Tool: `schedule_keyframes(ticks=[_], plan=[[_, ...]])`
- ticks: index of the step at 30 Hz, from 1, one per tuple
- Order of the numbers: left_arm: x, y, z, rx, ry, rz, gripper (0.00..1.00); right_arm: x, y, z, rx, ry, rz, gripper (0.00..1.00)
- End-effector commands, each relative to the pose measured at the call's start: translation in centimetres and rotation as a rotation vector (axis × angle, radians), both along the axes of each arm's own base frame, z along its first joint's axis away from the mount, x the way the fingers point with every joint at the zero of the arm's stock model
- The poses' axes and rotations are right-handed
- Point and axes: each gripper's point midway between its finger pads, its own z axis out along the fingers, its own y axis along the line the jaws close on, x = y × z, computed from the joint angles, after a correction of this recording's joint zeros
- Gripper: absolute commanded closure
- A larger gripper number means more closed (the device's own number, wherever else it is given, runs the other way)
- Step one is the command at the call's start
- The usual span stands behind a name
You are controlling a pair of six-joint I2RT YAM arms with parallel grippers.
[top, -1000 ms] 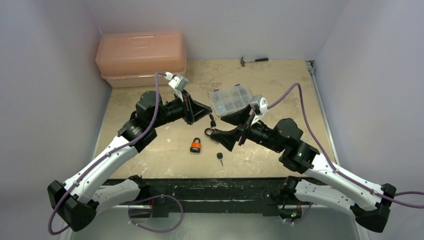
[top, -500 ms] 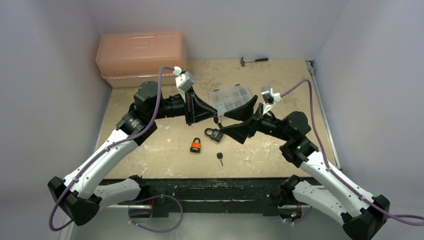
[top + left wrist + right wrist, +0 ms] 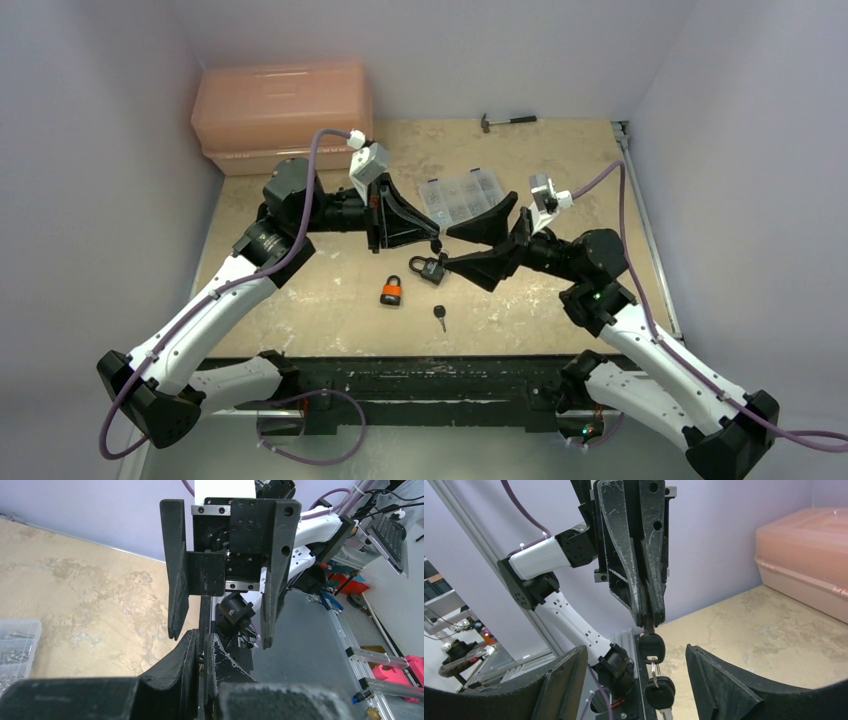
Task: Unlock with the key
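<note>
Item under inspection: the key, single, black head with a short metal blade. It lies flat on the table, near the front edge and roughly midway between the two arms. No gripper is in contact with it.

Left of the key and slightly farther back lies an orange padlock, apart from the key. Beyond the key lies a black padlock, with its shackle pointing left.

Above the black padlock, the left gripper reaches in from the left. Its jaws are pressed tight on the blade of one key from a bunch of keys. The right wrist view shows that key's black head hanging just below the fingertips, with a ring and a second black-headed key dangling under it.

The right gripper faces it from the right, jaws spread wide and holding nothing. The hanging bunch sits between the two fingers without visible contact. The nearer finger ends high above the black padlock, without touching it.

Further out: a clear compartment organiser lies behind the grippers. A hammer lies at the far edge. A pink box with a lid stands in the far left corner.
</note>
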Motion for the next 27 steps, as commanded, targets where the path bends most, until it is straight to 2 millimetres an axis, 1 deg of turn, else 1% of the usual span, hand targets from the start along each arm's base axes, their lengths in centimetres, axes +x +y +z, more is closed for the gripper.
schedule_keyframes(ticks=[1, 9, 18, 27], plan=[[-0.78, -0.02, 2.33, -0.06, -0.063, -0.041, 1.0, -0.2, 0.23, 0.85, 0.031, -0.027, 0.025, 0.23], [-0.89, -0.19, 2.25, -0.074, -0.051, -0.055, 1.0, -0.17, 0.58, 0.69, 0.038, -0.017, 0.049, 0.36], [-0.85, -0.14, 2.54, -0.082, -0.058, -0.05, 1.0, -0.32, 0.87, 0.72, 0.043, -0.014, 0.078, 0.48], [-0.9, -0.17, 2.67, -0.091, -0.058, -0.053, 1.0, -0.24, 1.16, 1.13, 0.052, -0.018, 0.095, 0.54]])
